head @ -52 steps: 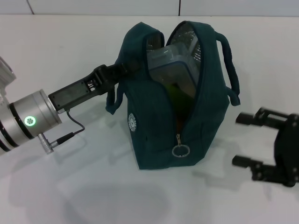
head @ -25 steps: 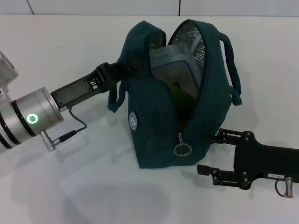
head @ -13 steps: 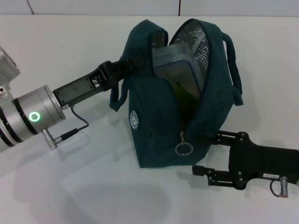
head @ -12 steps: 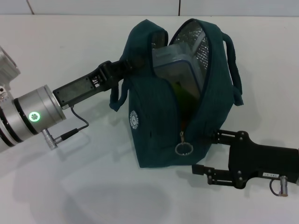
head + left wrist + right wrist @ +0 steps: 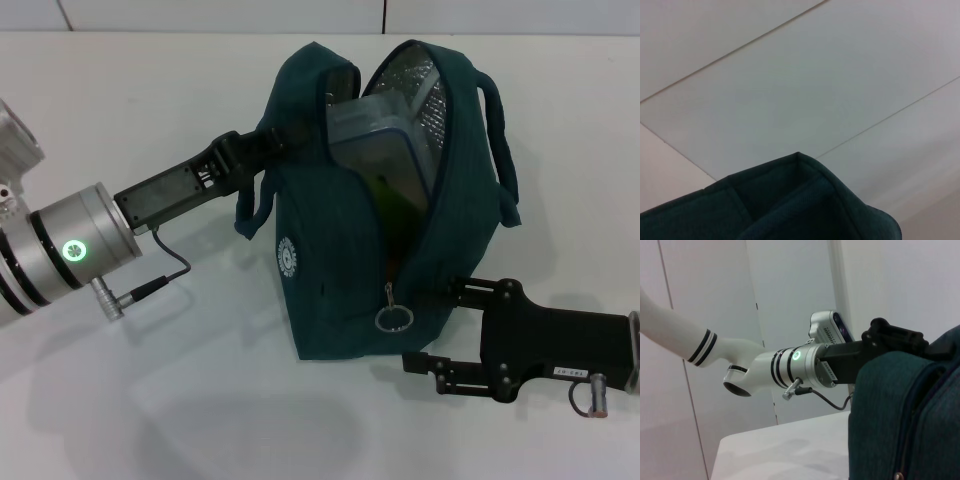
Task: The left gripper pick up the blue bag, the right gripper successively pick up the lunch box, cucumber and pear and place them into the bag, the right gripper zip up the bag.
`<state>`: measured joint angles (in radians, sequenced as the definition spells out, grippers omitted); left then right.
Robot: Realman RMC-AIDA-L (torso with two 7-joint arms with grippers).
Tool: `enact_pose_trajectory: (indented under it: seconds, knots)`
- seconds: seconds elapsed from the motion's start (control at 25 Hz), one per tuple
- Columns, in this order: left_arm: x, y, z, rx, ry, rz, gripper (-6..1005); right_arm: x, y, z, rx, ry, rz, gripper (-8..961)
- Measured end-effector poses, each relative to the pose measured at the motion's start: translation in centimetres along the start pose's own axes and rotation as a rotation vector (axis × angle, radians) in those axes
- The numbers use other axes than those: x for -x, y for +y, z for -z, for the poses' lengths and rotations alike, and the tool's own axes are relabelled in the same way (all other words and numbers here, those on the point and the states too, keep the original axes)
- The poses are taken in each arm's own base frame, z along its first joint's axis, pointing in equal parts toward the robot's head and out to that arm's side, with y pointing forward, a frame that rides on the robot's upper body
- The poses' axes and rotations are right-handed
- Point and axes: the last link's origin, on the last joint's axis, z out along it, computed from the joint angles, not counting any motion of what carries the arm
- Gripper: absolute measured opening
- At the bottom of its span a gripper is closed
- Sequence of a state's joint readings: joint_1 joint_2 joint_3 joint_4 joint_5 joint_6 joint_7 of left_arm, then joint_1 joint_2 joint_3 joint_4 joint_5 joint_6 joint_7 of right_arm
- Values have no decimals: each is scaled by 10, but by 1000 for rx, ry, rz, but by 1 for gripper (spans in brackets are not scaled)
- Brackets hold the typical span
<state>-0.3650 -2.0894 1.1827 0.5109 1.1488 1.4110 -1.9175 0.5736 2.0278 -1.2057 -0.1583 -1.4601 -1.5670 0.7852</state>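
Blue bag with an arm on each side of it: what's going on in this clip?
The left gripper grips the upper edge of the blue bag, which stands upright on the white table. The bag is open, with the lunch box and something green visible inside. The right gripper is open at the bag's base, its fingers near the zipper's ring pull but not on it. Zipping has not begun.

We see the blue bag [image 5: 345, 270] standing upright at centre, unzipped, silver lining showing, the clear lunch box [image 5: 375, 135] tilted inside toward twelve o'clock, something green [image 5: 392, 195] beneath it.
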Motion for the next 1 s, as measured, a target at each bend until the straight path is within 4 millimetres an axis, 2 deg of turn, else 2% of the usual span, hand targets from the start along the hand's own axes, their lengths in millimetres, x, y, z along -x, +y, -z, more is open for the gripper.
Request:
enact_pose_trajectory:
  seconds: [1.0]
  knots:
    - [1,0,0,2,-4,0,61,-1,-2,-8,11,18,-38,675]
